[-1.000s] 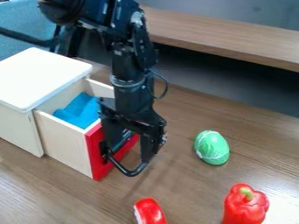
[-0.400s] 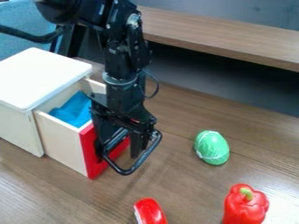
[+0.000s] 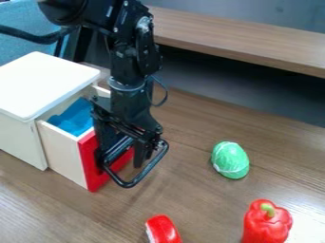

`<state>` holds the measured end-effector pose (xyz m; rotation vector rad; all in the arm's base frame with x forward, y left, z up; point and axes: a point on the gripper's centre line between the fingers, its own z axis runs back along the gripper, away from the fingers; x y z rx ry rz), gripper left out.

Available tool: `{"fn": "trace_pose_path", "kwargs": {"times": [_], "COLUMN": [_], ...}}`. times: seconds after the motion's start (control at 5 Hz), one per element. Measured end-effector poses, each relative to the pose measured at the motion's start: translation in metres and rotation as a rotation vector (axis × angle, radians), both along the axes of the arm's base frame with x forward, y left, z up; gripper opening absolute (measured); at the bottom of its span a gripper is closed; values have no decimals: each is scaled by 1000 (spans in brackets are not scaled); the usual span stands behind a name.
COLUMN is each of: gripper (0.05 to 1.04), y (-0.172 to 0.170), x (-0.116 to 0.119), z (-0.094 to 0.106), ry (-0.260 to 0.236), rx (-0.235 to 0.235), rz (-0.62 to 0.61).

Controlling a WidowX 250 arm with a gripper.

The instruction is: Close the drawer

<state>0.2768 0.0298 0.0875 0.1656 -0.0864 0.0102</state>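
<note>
The black gripper [image 3: 122,163] hangs down, open, in front of the drawer's red front panel [image 3: 92,163], against or very close to it. The drawer [image 3: 62,151] stands partly pulled out of a small cabinet [image 3: 43,83] with a white top, at the left. Inside the drawer lies a blue thing [image 3: 75,117]. A black bar loop [image 3: 149,166] slants across the gripper's lower end; whether it belongs to the drawer or the gripper, I cannot tell. The arm and gripper hide part of the red panel.
On the wooden table [image 3: 196,209] are a green egg-shaped thing [image 3: 230,160] at the right, a red pepper [image 3: 266,222] at the lower right and a red and white object [image 3: 163,229] near the bottom edge. A raised wooden ledge [image 3: 247,38] runs along the back.
The gripper has moved left, and the drawer has slid a short way further into the cabinet. Its red front is nearer the cabinet, and the black loop has shifted and turned.
</note>
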Motion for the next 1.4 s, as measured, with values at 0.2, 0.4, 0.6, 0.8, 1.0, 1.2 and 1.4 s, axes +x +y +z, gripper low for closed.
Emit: {"fn": "trace_pose_path", "kwargs": {"times": [0.2,0.4,0.6,0.8,1.0,1.2,1.4], "gripper": [999,999,999,999,999,999,999], "y": [11,21,31,38,45,53,59], "x": [-1,-2,-5,-1,2,5,5], "z": [1,-4,-8,-9,-9,-5,-5], "ry": [-1,20,39,39,41,36,43], "rx": [22,34,39,48,52,61,75], "rz": [23,38,53,69,85,94,99]}}
